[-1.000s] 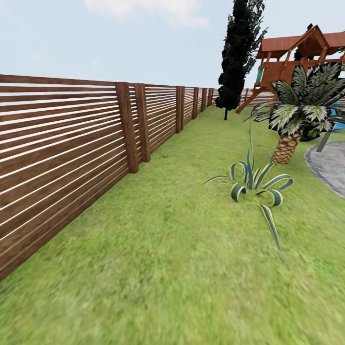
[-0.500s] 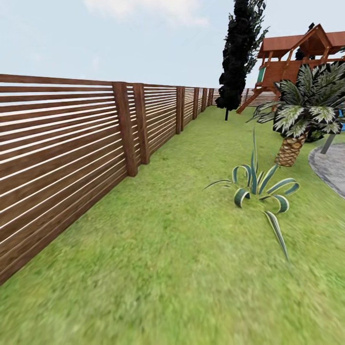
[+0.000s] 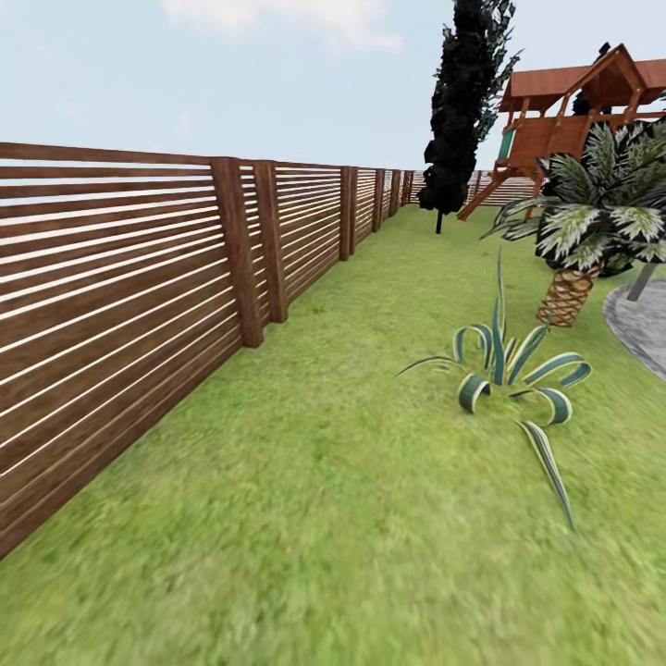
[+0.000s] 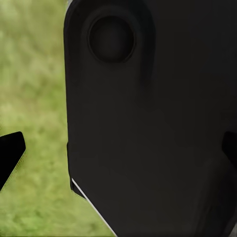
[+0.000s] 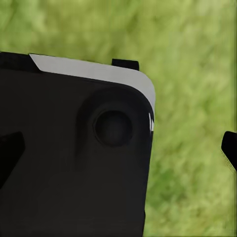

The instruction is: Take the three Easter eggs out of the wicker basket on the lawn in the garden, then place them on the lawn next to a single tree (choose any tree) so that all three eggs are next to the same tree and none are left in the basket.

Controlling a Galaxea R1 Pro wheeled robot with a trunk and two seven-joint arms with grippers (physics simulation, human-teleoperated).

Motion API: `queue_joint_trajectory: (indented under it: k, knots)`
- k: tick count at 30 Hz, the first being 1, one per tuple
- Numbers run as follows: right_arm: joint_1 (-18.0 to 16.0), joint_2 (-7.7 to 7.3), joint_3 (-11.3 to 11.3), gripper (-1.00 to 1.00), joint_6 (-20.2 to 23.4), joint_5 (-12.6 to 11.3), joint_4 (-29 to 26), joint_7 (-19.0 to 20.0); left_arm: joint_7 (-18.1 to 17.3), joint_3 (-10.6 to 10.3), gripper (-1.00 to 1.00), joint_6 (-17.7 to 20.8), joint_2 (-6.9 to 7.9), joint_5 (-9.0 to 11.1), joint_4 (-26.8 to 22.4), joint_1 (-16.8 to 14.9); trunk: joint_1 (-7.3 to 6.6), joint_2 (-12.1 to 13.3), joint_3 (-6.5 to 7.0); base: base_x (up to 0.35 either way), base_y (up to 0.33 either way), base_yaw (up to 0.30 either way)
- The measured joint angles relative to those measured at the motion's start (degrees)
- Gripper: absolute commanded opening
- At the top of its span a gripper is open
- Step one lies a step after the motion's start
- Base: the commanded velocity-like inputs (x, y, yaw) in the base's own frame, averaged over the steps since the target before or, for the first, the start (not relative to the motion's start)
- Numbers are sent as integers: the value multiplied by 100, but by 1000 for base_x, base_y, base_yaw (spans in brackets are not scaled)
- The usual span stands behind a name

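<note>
- Since 1 s ago whole head view shifted – camera/base moving; striped plant (image 3: 507, 365) and palm (image 3: 592, 227) now sit further right and lower.
- Step: transit over lawn (image 3: 324, 518) beside fence (image 3: 120, 305) – eggs, basket, thick-trunk tree not in sight.
- Both pincers: can't tell open or closed; wrist cams blocked by dark robot body over grass.
- Next: prob. keep driving/scanning to find basket.

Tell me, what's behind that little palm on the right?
Behind the palm stands a wooden playset, its lower part hidden by the fronds. Whatever lies past that is covered.
</note>
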Motion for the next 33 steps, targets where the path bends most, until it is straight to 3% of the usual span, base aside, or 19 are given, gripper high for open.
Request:
queue_joint_trajectory:
  k: [12, 20, 33]
  knots:
    - [0, 20, -9, 100, -24, -6, 8, 0, -2, 0, 100, 0, 1, -1, 0, 0, 0, 0, 0, 325, 0, 3]
    - [-1, 20, 9, 100, -25, 5, 12, 0, -1, 0, 100, 0, 1, 0, 0, 1, 0, 0, 0, 325, 0, 213]
    - [0, 20, 2, 100, -25, 2, 11, 0, -2, 0, 100, 0, 1, 1, 0, 0, 0, 0, 0, 325, 0, 17]
